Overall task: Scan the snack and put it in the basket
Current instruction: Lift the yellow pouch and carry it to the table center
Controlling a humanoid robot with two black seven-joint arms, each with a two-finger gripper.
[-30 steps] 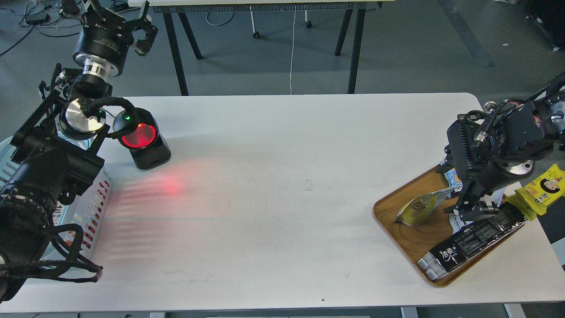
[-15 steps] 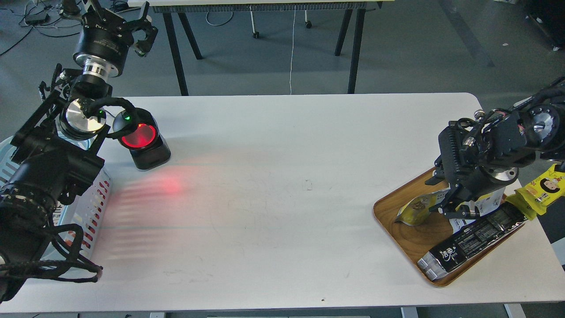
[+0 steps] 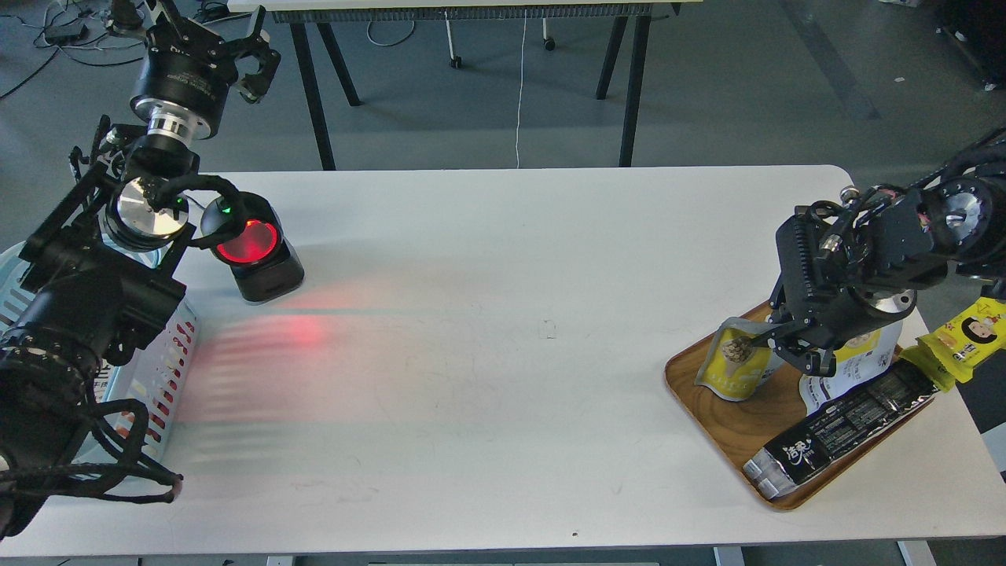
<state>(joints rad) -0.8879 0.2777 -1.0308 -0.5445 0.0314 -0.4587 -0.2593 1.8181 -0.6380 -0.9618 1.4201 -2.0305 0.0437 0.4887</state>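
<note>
The snack (image 3: pixel 735 363), a small yellow pouch with a silver-white top, stands upright at the left end of the oval wooden tray (image 3: pixel 727 428). My right gripper (image 3: pixel 788 347) is shut on the pouch's right side near its top. The light blue basket (image 3: pixel 161 365) sits at the table's left edge, mostly hidden under my left arm. My left gripper (image 3: pixel 253 53) is raised beyond the table's far left corner, open and empty.
A black scanner (image 3: pixel 255 251) with a glowing red window stands at the far left and throws red light on the table. On the tray lie a black packet (image 3: pixel 845 428) and a white-and-yellow bag (image 3: pixel 868 354). A bright yellow cartoon-face packet (image 3: pixel 971 334) lies off the tray's right end.
My right gripper moved left across the tray, closed on the pouch, and the pouch went from lying flat to standing upright. The left arm has not moved.
</note>
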